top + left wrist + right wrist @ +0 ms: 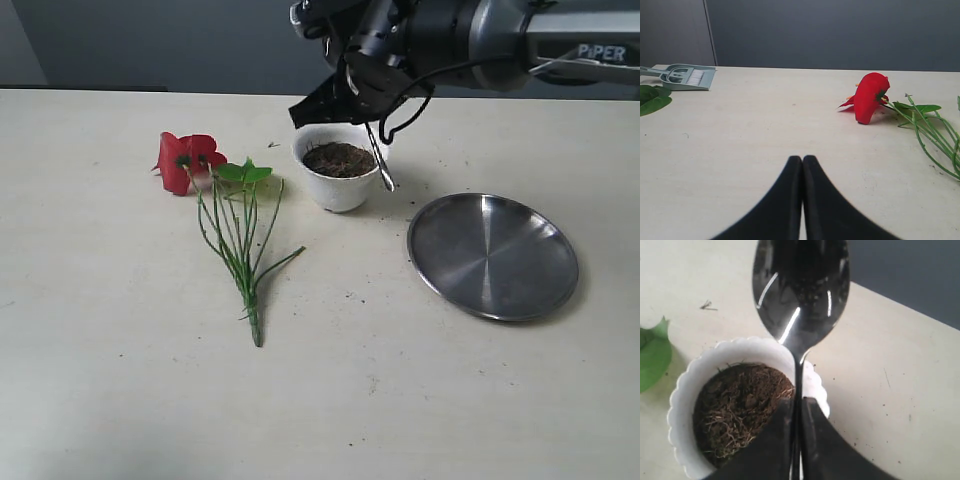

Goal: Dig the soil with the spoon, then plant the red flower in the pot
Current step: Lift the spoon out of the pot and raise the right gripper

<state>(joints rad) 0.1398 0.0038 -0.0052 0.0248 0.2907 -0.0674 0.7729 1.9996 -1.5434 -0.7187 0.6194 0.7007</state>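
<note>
Spoon (800, 305) hangs at the rim of the pot (677, 400); the soil (740, 410) looks undug.
Right gripper (796, 407) pinches its thin handle, and a sideways push could tip the pot. Left gripper (802, 162) sits pressed together, empty.

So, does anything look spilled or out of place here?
Only small things: a stray bit of soil lies on the table near the pot, and the flower lies flat on the table, not planted.

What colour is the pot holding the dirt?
The pot is white; right wrist view shows it best.
</note>
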